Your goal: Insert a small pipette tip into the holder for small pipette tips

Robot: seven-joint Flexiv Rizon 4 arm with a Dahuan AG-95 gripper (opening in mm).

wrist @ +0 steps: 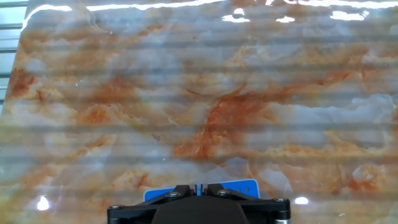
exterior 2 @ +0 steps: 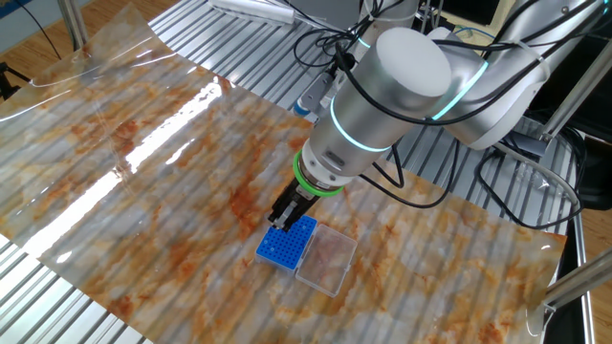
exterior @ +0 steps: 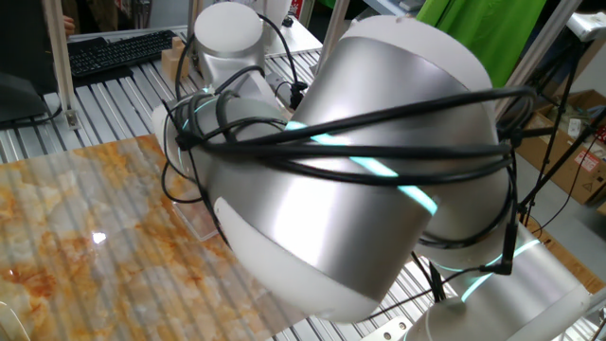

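Note:
The holder for small pipette tips is a bright blue rack (exterior 2: 286, 249) on the marbled sheet. My gripper (exterior 2: 281, 225) hangs over its far left end, fingers pointing down, just above or touching the top. In the hand view the gripper (wrist: 198, 186) has its jaws closed to a narrow slit with a thin pale sliver in it, the small pipette tip (wrist: 198, 185). The blue rack (wrist: 244, 187) lies right behind the fingers. In one fixed view the arm's big silver joint (exterior: 331, 180) hides the rack and gripper.
A clear, colourless plastic tray (exterior 2: 326, 259) lies against the rack's right side. The glossy marbled sheet (exterior 2: 153, 162) covers a slatted metal table (exterior 2: 57, 296). A keyboard (exterior: 118, 49) and cardboard boxes (exterior: 578, 142) sit beyond the table. Cables loop round the arm.

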